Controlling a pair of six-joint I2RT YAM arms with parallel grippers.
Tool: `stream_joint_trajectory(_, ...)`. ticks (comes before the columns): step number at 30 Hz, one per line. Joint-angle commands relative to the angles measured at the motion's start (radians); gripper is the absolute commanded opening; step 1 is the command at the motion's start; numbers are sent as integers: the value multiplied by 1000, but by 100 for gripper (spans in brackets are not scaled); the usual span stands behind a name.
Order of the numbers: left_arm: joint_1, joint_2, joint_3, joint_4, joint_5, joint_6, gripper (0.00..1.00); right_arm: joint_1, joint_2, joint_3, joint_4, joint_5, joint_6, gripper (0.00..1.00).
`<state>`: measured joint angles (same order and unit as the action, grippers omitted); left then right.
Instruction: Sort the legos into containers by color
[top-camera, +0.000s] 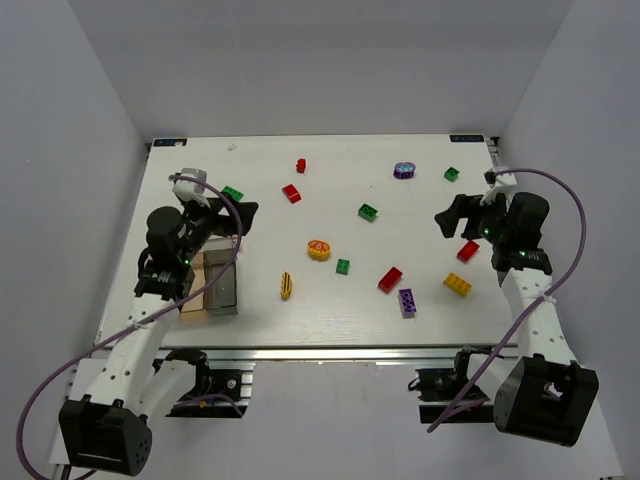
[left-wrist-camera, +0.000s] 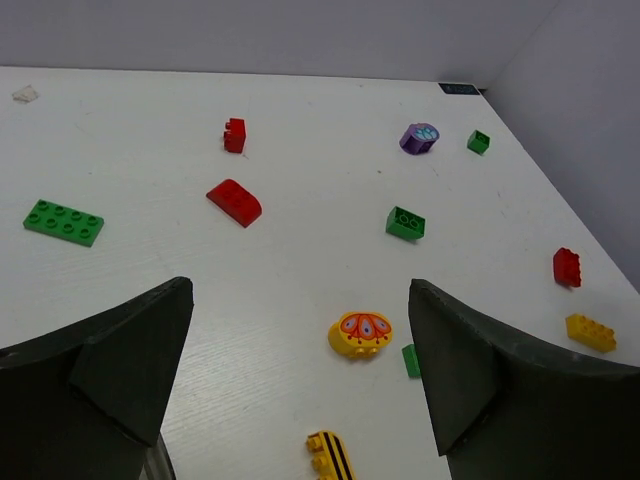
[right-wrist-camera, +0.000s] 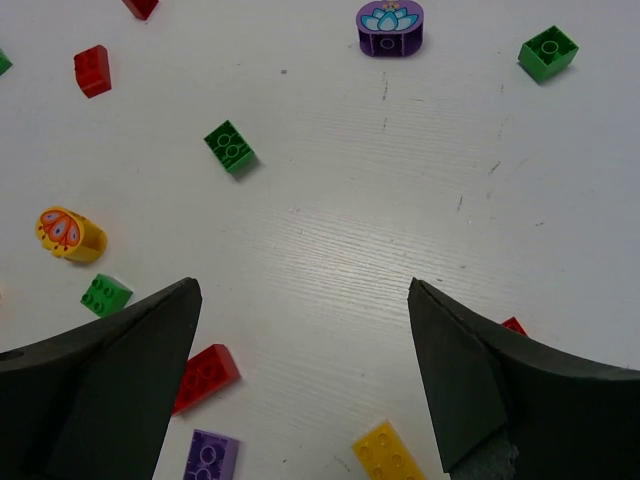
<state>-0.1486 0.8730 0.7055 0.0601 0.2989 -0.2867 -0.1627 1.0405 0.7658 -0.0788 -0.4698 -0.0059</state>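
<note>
Loose legos lie across the white table: a yellow rounded piece (top-camera: 318, 249) (left-wrist-camera: 359, 333), a yellow striped brick (top-camera: 287, 285), red bricks (top-camera: 291, 193) (top-camera: 390, 279), green bricks (top-camera: 368, 212) (top-camera: 233, 193), a purple brick (top-camera: 407, 302), a purple rounded piece (top-camera: 404, 170) and a yellow brick (top-camera: 457, 284). The joined containers (top-camera: 212, 285), one tan and one clear, stand at the near left under my left arm. My left gripper (top-camera: 236, 215) (left-wrist-camera: 300, 290) is open and empty above the table, just beyond the containers. My right gripper (top-camera: 452, 215) (right-wrist-camera: 305, 290) is open and empty, near a red brick (top-camera: 468, 251).
The table sits in a white-walled booth, with walls close on the left, right and far sides. Purple cables loop from both arms past the near edge. A small green brick (top-camera: 452, 174) lies near the far right corner.
</note>
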Motion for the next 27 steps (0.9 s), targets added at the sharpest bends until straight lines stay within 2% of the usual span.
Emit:
stream_joint_trajectory(1, -6, 12, -12, 18, 5, -52, 98, -12, -19, 47, -3, -4, 20, 89)
stream_joint_trajectory(6, -6, 49, -15, 33, -12, -100, 97, -21, -37, 36, 1, -36, -21, 89)
stream_joint_trajectory(7, -6, 66, -23, 49, -12, -114, 89, -21, -37, 41, -13, -52, -34, 89)
stream_joint_trajectory(8, 4, 84, -29, 67, -11, -152, 79, -23, -42, 43, -24, -79, -90, 89)
stream_joint_trajectory(9, 4, 105, -23, 82, -15, -175, 61, -23, -48, 35, -32, -120, -124, 89)
stream_joint_trajectory(10, 4, 136, 6, 52, -45, -198, 36, -23, -51, 24, -38, -124, -147, 89)
stream_joint_trajectory(11, 4, 211, 40, 18, -73, -216, 0, -21, -65, 18, -45, -136, -201, 89)
stream_joint_trajectory(12, 4, 249, 122, -46, -130, -226, 0, -23, -72, 15, -56, -127, -218, 89)
stream_joint_trajectory(14, -8, 361, 195, -104, -193, -274, 1, -20, -86, 17, -65, -86, -232, 89)
stream_joint_trajectory(15, -8, 397, 266, -155, -249, -298, 13, -18, -88, 20, -70, -48, -244, 89)
stream_joint_trajectory(16, -8, 434, 303, -179, -282, -319, 31, -15, -86, 24, -76, -34, -246, 89)
stream_joint_trajectory(17, -8, 499, 342, -242, -329, -359, 59, -17, -74, 35, -103, -17, -249, 89)
stream_joint_trajectory(20, -8, 599, 500, -357, -452, -428, 98, -12, -40, 62, -143, 23, -275, 89)
stream_joint_trajectory(22, -8, 726, 651, -428, -501, -451, 98, -8, -25, 84, -179, 23, -304, 89)
stream_joint_trajectory(24, -8, 885, 780, -587, -561, -485, 98, -3, 3, 99, -217, 0, -330, 89)
stream_joint_trajectory(25, -8, 944, 927, -656, -622, -530, 98, 3, 16, 110, -226, -4, -332, 89)
stream_joint_trajectory(27, -8, 1064, 1078, -834, -655, -548, 98, 5, 24, 115, -233, -10, -333, 89)
